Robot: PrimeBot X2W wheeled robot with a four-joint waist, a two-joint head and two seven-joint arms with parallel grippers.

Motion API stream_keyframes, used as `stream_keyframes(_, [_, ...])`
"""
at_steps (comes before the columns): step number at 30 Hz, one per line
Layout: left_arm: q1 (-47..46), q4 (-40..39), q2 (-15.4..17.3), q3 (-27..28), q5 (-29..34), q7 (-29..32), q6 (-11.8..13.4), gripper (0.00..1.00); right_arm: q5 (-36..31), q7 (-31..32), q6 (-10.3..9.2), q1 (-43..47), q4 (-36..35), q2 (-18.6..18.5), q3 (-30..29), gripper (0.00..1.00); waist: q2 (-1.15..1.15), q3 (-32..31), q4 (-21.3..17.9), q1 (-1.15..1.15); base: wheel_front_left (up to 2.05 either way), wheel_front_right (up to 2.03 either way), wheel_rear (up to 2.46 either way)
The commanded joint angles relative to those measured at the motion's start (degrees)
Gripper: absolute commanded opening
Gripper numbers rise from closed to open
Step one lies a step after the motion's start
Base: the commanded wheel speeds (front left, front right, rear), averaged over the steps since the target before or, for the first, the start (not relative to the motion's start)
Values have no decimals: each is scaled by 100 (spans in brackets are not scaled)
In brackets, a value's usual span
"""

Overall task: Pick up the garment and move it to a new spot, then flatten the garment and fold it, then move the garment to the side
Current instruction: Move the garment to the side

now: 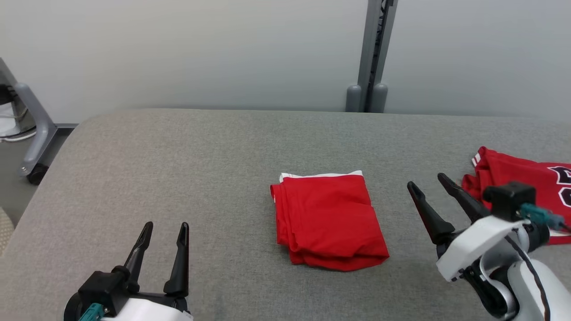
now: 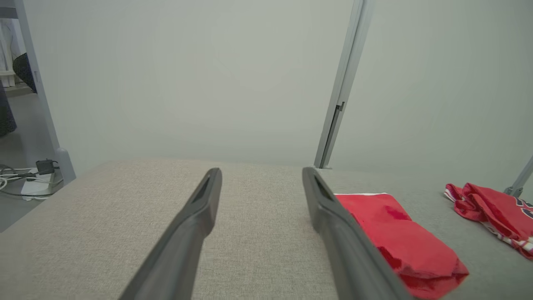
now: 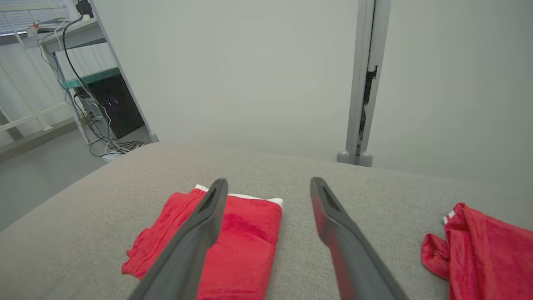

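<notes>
One folded red garment (image 1: 328,220) lies flat near the middle of the grey fabric tabletop (image 1: 178,147), well clear of the far edge. It is a rough rectangle with a white band along its far side and bunched layers at its near side.

Right claw (image 1: 426,182): just right of the garment, apart from it, no contact. Fingers spread wide and empty, pointing toward the far edge and angled left. In the right wrist view the garment (image 3: 250,241) sits low and left of the claw (image 3: 268,181); one finger crosses in front of it and bare tabletop shows between the two.

Left claw (image 1: 165,229): toward the near-left part of the tabletop, well apart from the garment, which is to its right and slightly farther out. Fingers spread and empty, pointing at the far edge. In the left wrist view the garment (image 2: 399,237) lies outside the right finger of the claw (image 2: 261,171), with only tabletop between the fingers.

Second red garment (image 1: 504,169), crumpled, with white stripes and dark lettering, lies toward the right side of the tabletop beyond the right claw, apart from the folded one. Also seen in the left wrist view (image 2: 491,208) and right wrist view (image 3: 487,250).
</notes>
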Motion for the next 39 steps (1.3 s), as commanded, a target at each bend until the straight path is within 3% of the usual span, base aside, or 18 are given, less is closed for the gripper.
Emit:
stream_keyframes(1, [-114,18,12,-4,12,21,-16,100,104,181,12,-190,210,-65,43,100,-1,99,172,0,0,0,0])
stream_keyframes(8, [-284,121,-44,-95,-10,19,-98,100,540,1433,12,-1076,1542,-127,284,100,-1,297,655,0,0,0,0])
stream_keyframes(13, [-378,186,-68,-154,-3,23,-149,100,957,2001,12,-1469,2240,-113,279,100,-1,434,936,0,0,0,0])
stream_keyframes(24, [-569,323,-95,-192,0,-6,-235,100,1667,2633,13,-1705,3309,62,317,100,-1,596,1254,0,0,0,0])
stream_keyframes(30, [-601,358,-94,-192,9,-11,-246,100,1805,2512,12,-1758,3492,47,442,100,-1,603,1267,0,0,0,0])
stream_keyframes(31, [-601,361,-94,-195,14,-13,-247,100,1830,2460,12,-1769,3503,44,448,57,-1,602,1265,0,0,0,0])
stream_keyframes(32, [-608,366,-94,-199,18,-15,-248,100,1854,2412,12,-1786,3502,41,466,38,-1,603,1262,0,0,0,0])
stream_keyframes(34, [-617,368,-96,-201,19,-18,-252,100,1872,2357,13,-1803,3487,30,489,38,-1,603,1257,0,0,0,0])
stream_keyframes(35, [-620,373,-95,-200,19,-20,-254,100,1908,2315,13,-1811,3485,28,512,0,-1,597,1247,0,0,0,0])
stream_keyframes(39, [-577,394,-74,-202,28,-24,-243,100,2012,2131,13,-1844,3400,-50,691,0,-1,509,1116,0,0,0,0])
